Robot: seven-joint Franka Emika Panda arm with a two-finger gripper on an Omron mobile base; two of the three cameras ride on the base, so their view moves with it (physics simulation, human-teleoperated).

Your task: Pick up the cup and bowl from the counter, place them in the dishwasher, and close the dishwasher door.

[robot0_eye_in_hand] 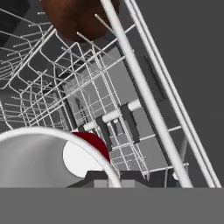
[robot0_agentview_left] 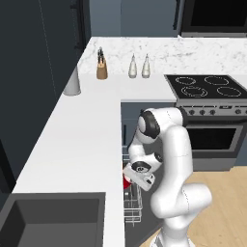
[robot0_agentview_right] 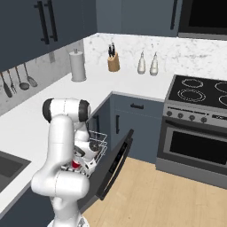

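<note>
Pinching the red cup (robot0_eye_in_hand: 52,159) over the dishwasher rack (robot0_eye_in_hand: 100,100).
Brown bowl (robot0_eye_in_hand: 76,17) at hand view's top; gripper (robot0_agentview_left: 129,179) mid-frame, left base view.

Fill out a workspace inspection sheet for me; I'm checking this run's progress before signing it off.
Surface: white counter, bare near the arm.
Job's things: red cup held low over the white wire rack; dark brown bowl already in the rack; dishwasher door open, tilted outward.
Clutter: knife block, two bottles, grey-white canister at the counter's back.
Grippers: gripper shut on the cup's rim.
Cables: nothing seen.
Surroundings: stove with oven below, sink, hanging utensils, wooden floor.
</note>
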